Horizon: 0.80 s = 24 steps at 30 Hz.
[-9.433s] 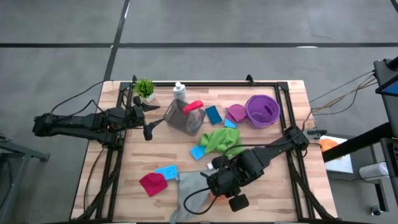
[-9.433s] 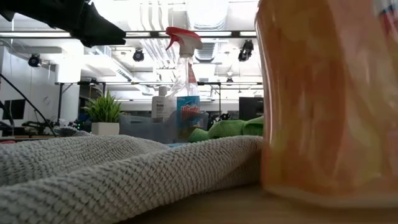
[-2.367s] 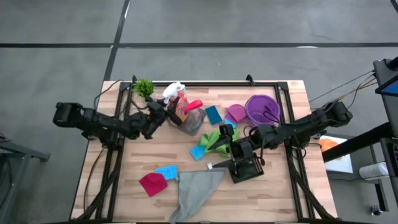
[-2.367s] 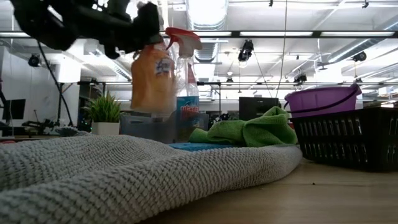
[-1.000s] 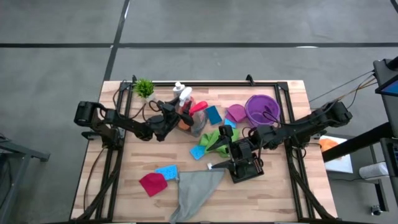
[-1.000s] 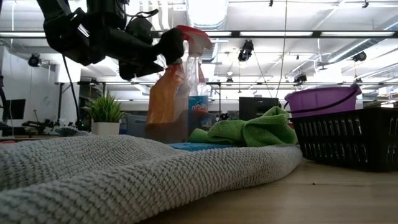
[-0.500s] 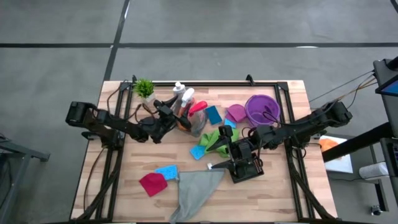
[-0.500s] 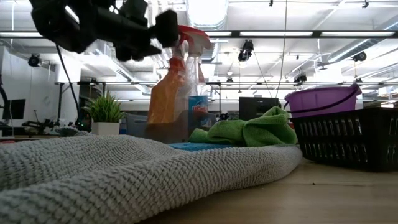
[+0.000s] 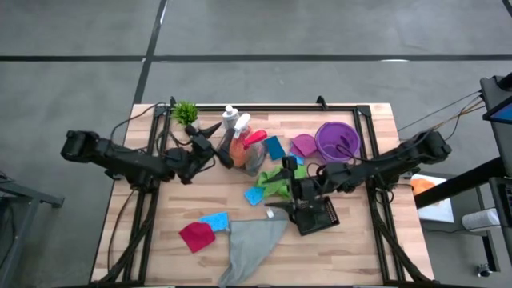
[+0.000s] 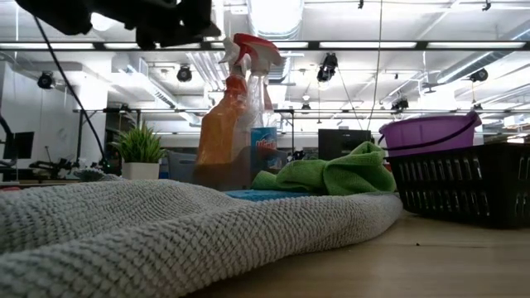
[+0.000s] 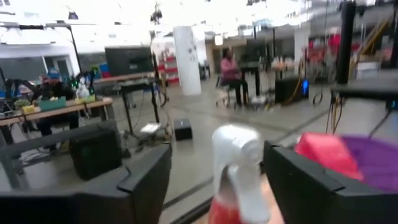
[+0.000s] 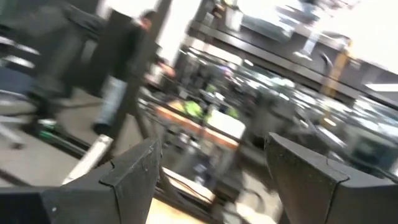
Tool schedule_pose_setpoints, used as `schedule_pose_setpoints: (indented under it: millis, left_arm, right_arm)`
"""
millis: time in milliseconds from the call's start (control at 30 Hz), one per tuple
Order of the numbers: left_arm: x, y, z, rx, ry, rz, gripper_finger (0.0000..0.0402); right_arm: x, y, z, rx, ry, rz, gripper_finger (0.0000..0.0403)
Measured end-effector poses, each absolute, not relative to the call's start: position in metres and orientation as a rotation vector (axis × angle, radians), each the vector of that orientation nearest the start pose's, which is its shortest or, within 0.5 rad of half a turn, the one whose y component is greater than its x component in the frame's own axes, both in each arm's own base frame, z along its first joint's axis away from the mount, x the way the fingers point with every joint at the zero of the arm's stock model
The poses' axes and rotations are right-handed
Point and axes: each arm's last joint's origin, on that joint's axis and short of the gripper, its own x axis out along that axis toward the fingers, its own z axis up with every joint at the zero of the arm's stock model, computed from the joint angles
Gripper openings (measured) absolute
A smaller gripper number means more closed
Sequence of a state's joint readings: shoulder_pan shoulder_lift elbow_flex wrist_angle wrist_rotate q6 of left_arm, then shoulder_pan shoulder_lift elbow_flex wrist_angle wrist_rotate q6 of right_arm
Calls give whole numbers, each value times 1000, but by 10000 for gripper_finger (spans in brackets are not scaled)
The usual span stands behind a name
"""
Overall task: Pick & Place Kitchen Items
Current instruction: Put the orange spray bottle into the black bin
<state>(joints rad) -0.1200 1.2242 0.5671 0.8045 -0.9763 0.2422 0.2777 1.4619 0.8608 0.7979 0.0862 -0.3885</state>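
The orange-and-white bottle (image 9: 234, 146) stands upright in a grey bin (image 9: 250, 162), beside the pink-trigger spray bottle (image 9: 250, 137). My left gripper (image 9: 211, 138) is open just left of them. It hangs above the bottles in the low view (image 10: 178, 21). Its wrist view shows the orange bottle's white head (image 11: 239, 162) beyond the open fingers, untouched. A white bottle (image 9: 230, 117) stands behind the bin. My right gripper (image 9: 290, 192) is open between the green cloth (image 9: 280, 178) and a black basket (image 9: 318, 216), with nothing between its fingers (image 12: 211, 168).
A grey cloth (image 9: 252, 244), a magenta cloth (image 9: 196, 236) and a blue sponge (image 9: 214, 220) lie near the front edge. More blue sponges (image 9: 274, 147) lie mid-table. A purple bowl (image 9: 337, 142) stands at the far right and a potted plant (image 9: 186, 113) at the far left.
My left gripper has let go of the orange-and-white bottle, risen above it and drawn back toward the table's left edge. The bottle stays standing in the grey bin next to the spray bottle.
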Motion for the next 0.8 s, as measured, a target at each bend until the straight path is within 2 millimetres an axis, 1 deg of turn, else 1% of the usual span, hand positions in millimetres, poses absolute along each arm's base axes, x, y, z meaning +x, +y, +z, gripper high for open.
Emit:
schedule_pose_setpoints:
  millis: [100,167,267,400,433,633,800]
  left_arm:
    - [237,-4,260,107,33,857,190]
    - [232,-4,256,88,89,855,155]
    - [224,-3,246,54,177,860,96]
    - [218,-2,237,13,246,860,19]
    - [218,-2,236,3,252,850,10]
    - [215,0,225,-28,264,848,6]
    - [210,6,209,-74,234,868,2]
  right_arm:
    - [315,79,293,-347,-203,75,268]
    - [319,73,292,-336,-191,44,240]
    - [325,66,291,-329,-180,17,171]
    - [337,50,296,-331,-179,-44,50]
    - [340,45,299,-331,-186,-64,35]
    - [357,2,317,-324,-158,-184,19]
    - [364,-39,341,-293,-120,-203,18]
